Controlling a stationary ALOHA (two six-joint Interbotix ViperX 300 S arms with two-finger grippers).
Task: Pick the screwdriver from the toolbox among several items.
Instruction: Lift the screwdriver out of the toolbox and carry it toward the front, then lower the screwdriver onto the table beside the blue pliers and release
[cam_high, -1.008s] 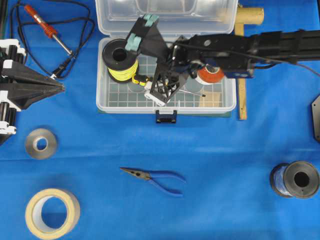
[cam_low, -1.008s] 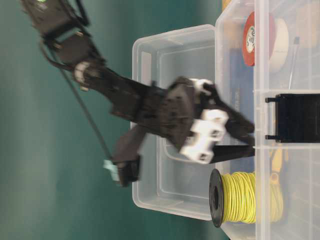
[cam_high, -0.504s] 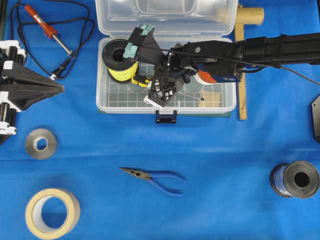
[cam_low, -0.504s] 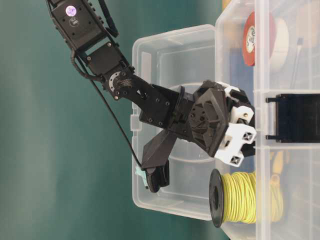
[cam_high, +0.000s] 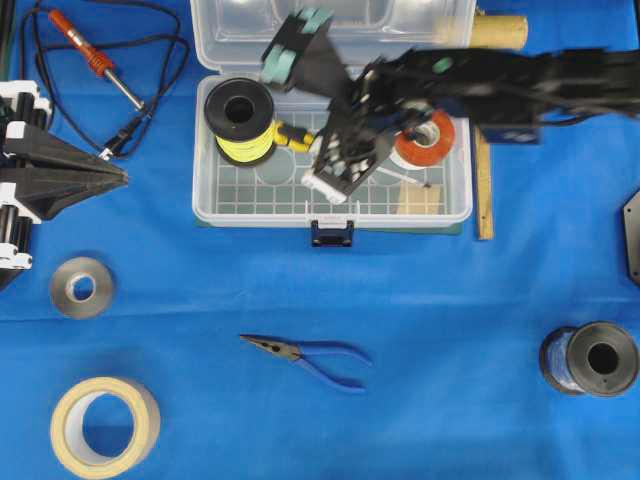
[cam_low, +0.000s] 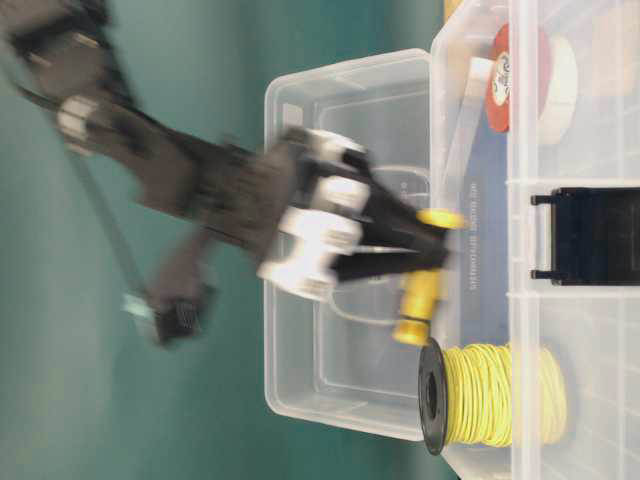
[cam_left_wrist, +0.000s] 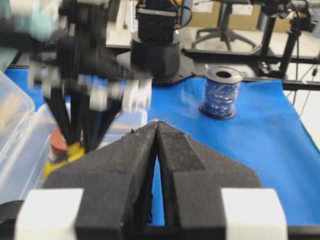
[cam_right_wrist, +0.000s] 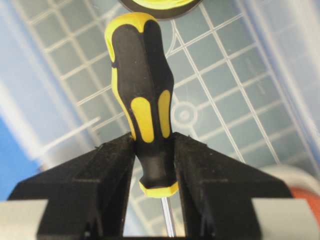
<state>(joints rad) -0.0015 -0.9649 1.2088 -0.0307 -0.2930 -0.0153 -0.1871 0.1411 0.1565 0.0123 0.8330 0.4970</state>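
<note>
The screwdriver (cam_right_wrist: 142, 90) has a yellow-and-black handle, a yellow collar and a thin silver shaft. My right gripper (cam_right_wrist: 152, 142) is shut on the lower end of its handle and holds it above the grid floor of the clear toolbox (cam_right_wrist: 225, 100). In the overhead view the right gripper (cam_high: 322, 150) is over the open toolbox (cam_high: 205, 200), with the handle (cam_high: 292, 137) pointing left. The table-level view shows the handle (cam_low: 417, 300) in the gripper (cam_low: 438, 250), clear of the box. My left gripper (cam_high: 118, 177) is shut and empty at the table's left edge, its tips (cam_left_wrist: 158, 124) together.
In the toolbox are a yellow wire spool (cam_high: 240, 120) and a red tape roll (cam_high: 425, 140). On the blue cloth lie an orange soldering iron (cam_high: 85, 45), blue pliers (cam_high: 315, 357), two tape rolls (cam_high: 83, 287) (cam_high: 105, 425), a blue wire spool (cam_high: 590, 358) and a wooden stick (cam_high: 484, 190).
My right gripper has closed on the screwdriver and risen with it off the toolbox floor, moving quickly and blurred. The left arm has not moved.
</note>
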